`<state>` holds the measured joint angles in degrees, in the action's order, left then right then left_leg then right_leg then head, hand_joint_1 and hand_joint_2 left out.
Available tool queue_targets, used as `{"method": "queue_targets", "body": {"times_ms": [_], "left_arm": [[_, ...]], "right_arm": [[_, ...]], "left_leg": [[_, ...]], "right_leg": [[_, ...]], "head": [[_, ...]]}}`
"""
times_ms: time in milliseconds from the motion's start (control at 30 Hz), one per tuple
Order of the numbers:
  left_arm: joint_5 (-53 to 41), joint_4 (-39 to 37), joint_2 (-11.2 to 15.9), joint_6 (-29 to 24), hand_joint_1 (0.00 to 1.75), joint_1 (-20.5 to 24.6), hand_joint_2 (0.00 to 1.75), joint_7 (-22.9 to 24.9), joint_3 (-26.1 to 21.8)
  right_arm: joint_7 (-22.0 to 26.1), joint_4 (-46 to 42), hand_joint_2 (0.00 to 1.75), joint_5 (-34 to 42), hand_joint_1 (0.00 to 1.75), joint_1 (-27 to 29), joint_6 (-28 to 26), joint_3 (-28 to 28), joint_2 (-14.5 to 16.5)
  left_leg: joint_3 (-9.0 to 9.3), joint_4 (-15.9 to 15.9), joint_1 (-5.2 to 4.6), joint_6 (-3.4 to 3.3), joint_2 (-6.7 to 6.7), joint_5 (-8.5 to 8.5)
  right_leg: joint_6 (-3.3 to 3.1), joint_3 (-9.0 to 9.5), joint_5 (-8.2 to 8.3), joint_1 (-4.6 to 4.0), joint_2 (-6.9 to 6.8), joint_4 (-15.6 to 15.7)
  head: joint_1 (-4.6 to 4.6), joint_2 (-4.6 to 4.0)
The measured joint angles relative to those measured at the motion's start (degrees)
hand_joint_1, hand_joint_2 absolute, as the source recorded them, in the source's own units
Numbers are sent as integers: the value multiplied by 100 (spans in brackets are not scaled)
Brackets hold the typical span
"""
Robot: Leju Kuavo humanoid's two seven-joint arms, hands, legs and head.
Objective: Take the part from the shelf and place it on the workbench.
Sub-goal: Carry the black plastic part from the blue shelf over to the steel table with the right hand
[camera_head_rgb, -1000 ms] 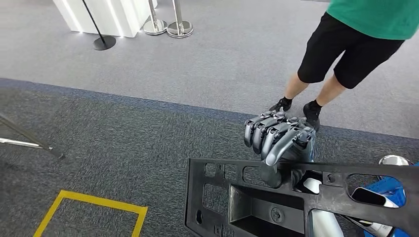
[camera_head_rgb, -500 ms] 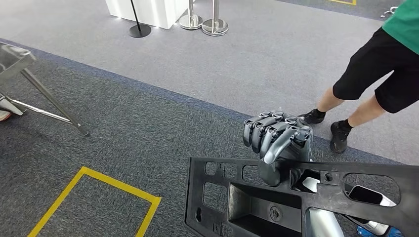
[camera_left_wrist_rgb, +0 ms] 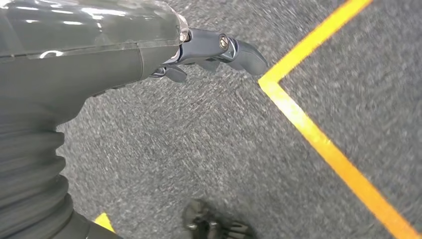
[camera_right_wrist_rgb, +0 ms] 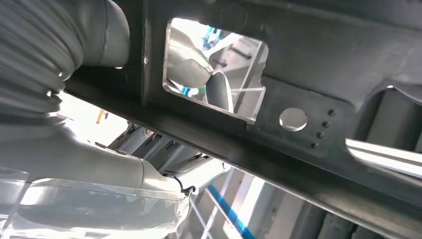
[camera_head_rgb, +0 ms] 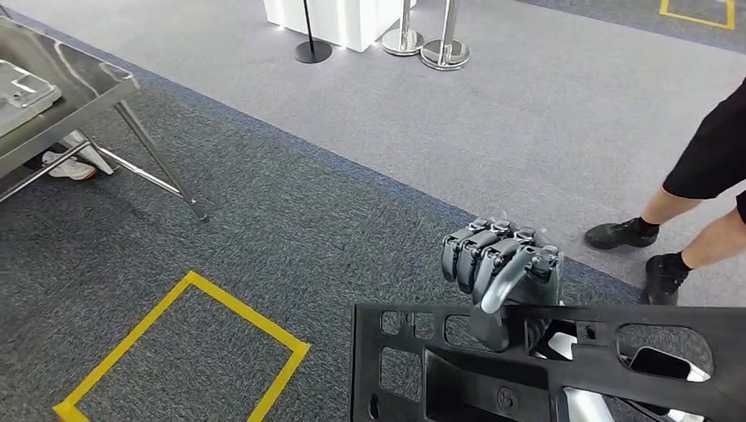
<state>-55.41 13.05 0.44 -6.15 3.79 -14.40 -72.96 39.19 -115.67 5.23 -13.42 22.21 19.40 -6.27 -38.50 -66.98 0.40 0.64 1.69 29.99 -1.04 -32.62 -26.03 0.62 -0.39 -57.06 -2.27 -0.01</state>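
Your right hand grips the black part: its fingers curl over the top bar of the part's frame beside a cut-out, and the part rides low in front of you, off the floor and touching nothing else. In the right wrist view the same frame crosses close before the camera, with the thumb showing through a rectangular opening. Your left hand hangs beside your body over the carpet; it holds nothing, its fingers reaching loosely forward, though how far they spread you cannot tell from this angle.

Outward from the part lies dark grey carpet marked with a yellow taped square, near the part but well clear of it. Farther off, at the upper left of the head view, stands a steel bench on slanted legs, with a pale flat piece lying on its top. A person's legs stand to your right, on the lighter carpet. Stanchion bases and a white plinth sit far back.

Judged from this, the pick-up is done: the part is off the shelf and in hand. What remains is the carry to the bench, which is well apart from you, and then setting the part down on its top and letting go.
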Motion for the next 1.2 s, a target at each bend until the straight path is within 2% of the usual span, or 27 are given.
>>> {"method": "queue_targets", "body": {"times_ms": [33, 67, 100, 133, 167, 200, 267, 300, 367, 433, 500, 533, 567, 600, 633, 667, 733, 767, 800, 867, 900, 967, 1000, 1067, 1100, 1133, 1200], "left_arm": [[0, 5, 7, 13, 0, 13, 175, -2, 0], [0, 7, 12, 29, 0, 17, 175, -2, 0], [-1, 8, 19, 45, 0, 14, 175, -1, 0], [-5, 10, 31, 57, 0, 9, 175, 2, 0], [-13, 11, 44, 63, 0, 5, 175, 7, 0], [-21, 14, 61, 63, 0, 9, 175, 14, 0], [-31, 21, 93, 62, 0, 29, 175, 28, 0], [-26, 25, 109, 61, 0, 32, 175, 33, -1], [-2, 31, 124, 59, 0, 5, 175, 39, -2], [19, 39, 131, 48, 0, -20, 175, 43, -4], [22, 47, 133, 42, 0, -13, 175, 27, -4], [22, 49, 133, 44, 0, -6, 175, 11, -4], [22, 50, 133, 53, 0, -5, 175, -9, -4], [22, 50, 133, 63, 0, -9, 175, -31, -4], [22, 50, 132, 78, 0, -14, 175, -50, -4], [22, 50, 132, 96, 0, -16, 175, -69, -4], [25, 50, 128, 127, 0, -6, 175, -98, -4], [26, 50, 131, 139, 0, 1, 175, -108, -5], [30, 51, 133, 147, 0, 2, 175, -113, -7], [48, 51, 143, 153, 0, -10, 175, -116, -15], [61, 51, 146, 154, 0, -19, 175, -116, -22], [90, 51, 156, 151, 0, -3, 175, -119, -36], [102, 50, 160, 151, 0, 15, 175, -122, -42], [117, 50, 166, 160, 0, 49, 175, -134, -51], [118, 50, 166, 168, 0, 50, 175, -142, -58], [117, 50, 167, 178, 0, 45, 175, -152, -67], [112, 50, 174, 202, 0, 39, 175, -171, -87]], "right_arm": [[0, -15, 175, 7, 169, 26, 23, -31, 0], [0, -19, 175, 17, 169, 44, 39, -62, 0], [0, -20, 175, 32, 169, 53, 49, -92, 0], [0, -20, 175, 46, 169, 56, 52, -123, 0], [0, -20, 175, 57, 169, 56, 52, -150, 0], [0, -20, 175, 69, 169, 55, 52, -178, 0], [0, -20, 175, 94, 169, 49, 55, -227, 0], [0, -20, 175, 109, 169, 49, 62, -251, 0], [0, -20, 175, 133, 169, 48, 97, -286, 0], [0, -25, 175, 158, 169, 53, 137, -323, 0], [0, -31, 175, 163, 169, 76, 151, -367, 0], [0, -33, 175, 141, 169, 93, 146, -383, -1], [0, -33, 175, 107, 169, 113, 138, -391, -1], [0, -33, 175, 68, 169, 128, 126, -392, -1], [0, -34, 175, 36, 169, 138, 111, -393, -1], [0, -36, 175, 19, 169, 142, 97, -393, -1], [0, -47, 175, 10, 169, 142, 69, -393, -2], [0, -54, 175, 12, 169, 141, 58, -393, -2], [0, -62, 175, 14, 169, 139, 51, -393, -2], [0, -76, 175, 16, 169, 128, 51, -392, -2], [0, -81, 175, 16, 169, 117, 56, -391, -1], [0, -87, 175, 15, 169, 89, 62, -391, -1], [0, -86, 175, 13, 169, 77, 63, -391, -1], [0, -82, 175, 4, 169, 62, 60, -389, -1], [0, -77, 175, -2, 169, 58, 55, -387, 0], [0, -73, 175, -10, 169, 55, 46, -386, 0], [0, -69, 175, -34, 169, 50, 23, -385, 0]], "left_leg": [[-183, -374, 13, 26, -61, 159], [-310, -635, 27, 49, -91, 238], [-337, -700, 42, 69, -112, 211], [-239, -527, 54, 83, -145, 81], [-32, -152, 63, 88, -214, -110], [196, 273, 58, 80, -344, -262], [483, 824, 25, -1, -499, -419], [505, 890, 2, -51, -505, -412], [498, 899, -1, -137, -365, -431], [518, 930, 15, -207, -248, -455], [524, 941, 18, -254, -123, -467], [520, 939, 12, -268, -53, -468], [519, 936, 3, -273, 24, -467], [521, 932, -5, -275, 100, -467], [528, 927, -12, -274, 182, -466], [537, 920, -16, -270, 265, -463], [536, 903, -14, -249, 419, -456], [520, 898, -8, -224, 485, -457], [500, 900, 3, -193, 544, -462], [476, 924, 15, -117, 645, -476], [465, 903, 10, -87, 582, -456], [313, 580, -9, -40, 260, -251], [154, 251, -6, -20, 72, -74], [-217, -486, 20, 29, -73, 230], [-306, -662, 37, 50, -96, 251], [-281, -617, 53, 67, -119, 165], [89, 76, 69, 74, -254, -211]], "right_leg": [[-10, 3, -9, -6, -85, 0], [-11, 5, -17, -8, -165, -1], [-6, 9, -27, -8, -242, -2], [6, 19, -37, -6, -312, -4], [25, 37, -50, -5, -379, -7], [50, 58, -68, -13, -440, -11], [112, 89, -102, -38, -553, -25], [146, 98, -113, -50, -604, -28], [215, 121, -138, -39, -668, -34], [275, 68, -281, -1, -436, -217], [303, -242, -632, 22, -100, -875], [306, -457, -804, 21, -26, -1292], [305, -635, -895, 17, 1, -1615], [297, -720, -868, 15, 11, -1734], [278, -694, -727, 14, 27, -1623], [250, -556, -498, 12, 74, -1285], [193, -210, -123, 12, 329, -473], [177, -101, -37, 8, 422, -217], [166, -60, -27, -2, 473, -112], [131, -37, -16, -8, 360, -71], [97, -12, -5, -2, 295, -31], [27, 39, 15, 17, 137, 48], [3, 54, 12, 7, 52, 63], [-13, 60, -5, -4, -124, 62], [-10, 64, -15, -6, -207, 60], [0, 72, -27, -5, -283, 56], [35, 103, -64, -3, -422, 38]], "head": [[0, 0], [0, 0], [0, 0], [0, 1], [0, 1], [0, 1], [1, 1], [1, 0], [0, 0], [0, 0], [0, 0], [0, 0], [0, 0], [0, 0], [0, 0], [0, 1], [0, 1], [0, 1], [0, 1], [0, 1], [0, 1], [0, 1], [0, 1], [0, 0], [0, 0], [0, 0], [0, -1]]}}
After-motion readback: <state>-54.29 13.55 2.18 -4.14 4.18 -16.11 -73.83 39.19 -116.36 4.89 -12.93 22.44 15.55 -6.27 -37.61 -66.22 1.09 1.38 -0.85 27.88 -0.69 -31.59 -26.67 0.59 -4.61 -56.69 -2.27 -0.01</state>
